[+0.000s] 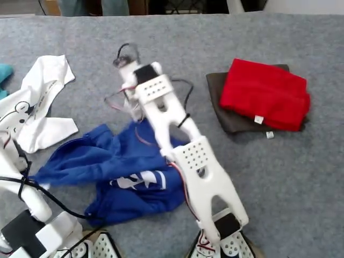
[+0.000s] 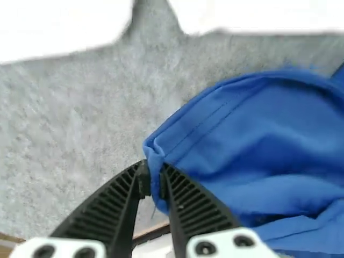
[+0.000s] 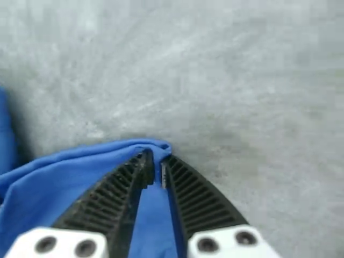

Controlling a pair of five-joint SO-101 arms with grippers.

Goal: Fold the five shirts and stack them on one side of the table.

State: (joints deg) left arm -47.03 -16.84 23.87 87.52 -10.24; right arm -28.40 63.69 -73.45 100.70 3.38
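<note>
Step in hand, by my reading: the third shirt, at the spreading stage and not yet at the fold. Blue shirt (image 1: 123, 166) lies crumpled and bunched at the front middle of the worktop (image 1: 279, 183). Left claw (image 2: 152, 173) is closed tight on a hemmed edge of the blue cloth, which is pinched between the ribbed black pads. Right claw (image 3: 155, 163) is clamped the same way on another blue edge, a small lip of cloth standing above the tips. In the high view the right arm (image 1: 201, 166) stretches over the shirt toward its far edge, and the left arm (image 1: 32, 201) sits at the near left corner. Red shirt (image 1: 263, 94) is folded and rests on a folded dark shirt (image 1: 220, 110) at the right side, which I take for the stack. White shirt (image 1: 37, 97), printed, is unfolded at the left, with a scrap of teal cloth (image 1: 4, 75) at the left edge. Next move, as judged: draw the two grips apart to pull the cloth taut, then lay it flat. Both pinches look shallow, so a slip is possible. Surface: grey felt-like covering, matte, likely to drag on fabric. Room: a thin strip beyond the far edge, with dark and pale shapes I cannot identify.
</note>
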